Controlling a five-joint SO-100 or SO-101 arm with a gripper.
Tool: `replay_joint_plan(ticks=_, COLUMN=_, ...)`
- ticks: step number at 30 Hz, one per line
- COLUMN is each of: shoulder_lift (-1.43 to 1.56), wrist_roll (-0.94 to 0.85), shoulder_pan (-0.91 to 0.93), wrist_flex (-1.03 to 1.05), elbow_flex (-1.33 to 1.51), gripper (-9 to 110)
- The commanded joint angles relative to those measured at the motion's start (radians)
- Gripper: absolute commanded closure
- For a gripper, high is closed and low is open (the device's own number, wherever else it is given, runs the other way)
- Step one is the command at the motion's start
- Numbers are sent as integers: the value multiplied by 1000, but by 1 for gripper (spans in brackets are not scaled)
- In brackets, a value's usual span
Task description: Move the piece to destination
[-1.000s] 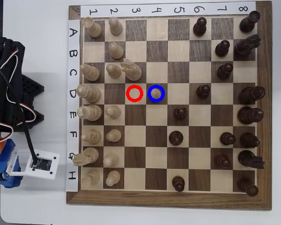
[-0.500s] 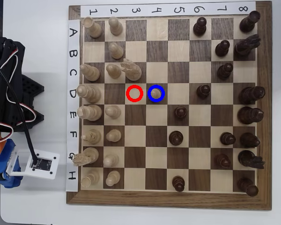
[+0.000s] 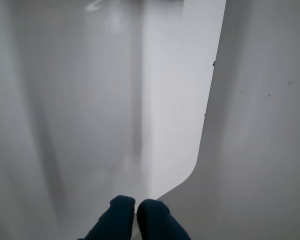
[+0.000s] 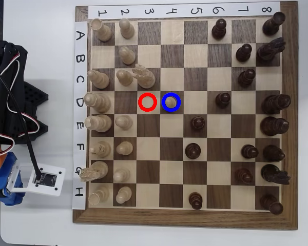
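Note:
The piece (image 4: 171, 103), a small pale pawn with a ball head, stands upright inside the blue ring that marks the destination (image 4: 179, 102), a dark square in row D, column 4. The red ring (image 4: 147, 102) one square to the left in the overhead view encloses an empty light square. My arm (image 4: 10, 154) is folded at the left of the board, well away from the piece. In the wrist view my gripper (image 3: 136, 214) shows two dark blue fingertips (image 3: 117, 215) pressed together with nothing between them, over bare white table.
Pale pieces (image 4: 100, 102) fill the board's left columns and dark pieces (image 4: 272, 125) its right side; three dark pawns (image 4: 197, 123) stand nearer the middle. A pale knight (image 4: 143, 77) stands just above the red ring. The wrist view shows the table's rounded corner (image 3: 197, 165).

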Motion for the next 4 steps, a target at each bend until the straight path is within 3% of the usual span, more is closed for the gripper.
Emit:
replay_joint_plan(ticks=1, shoulder_lift=58, wrist_roll=-29, shoulder_pan=5, wrist_flex=2, elbow_flex=-20, gripper=101)
replay_joint_plan(ticks=4, shoulder_lift=58, wrist_roll=-31, shoulder_pan=5, wrist_flex=2, elbow_flex=-20, gripper=101)
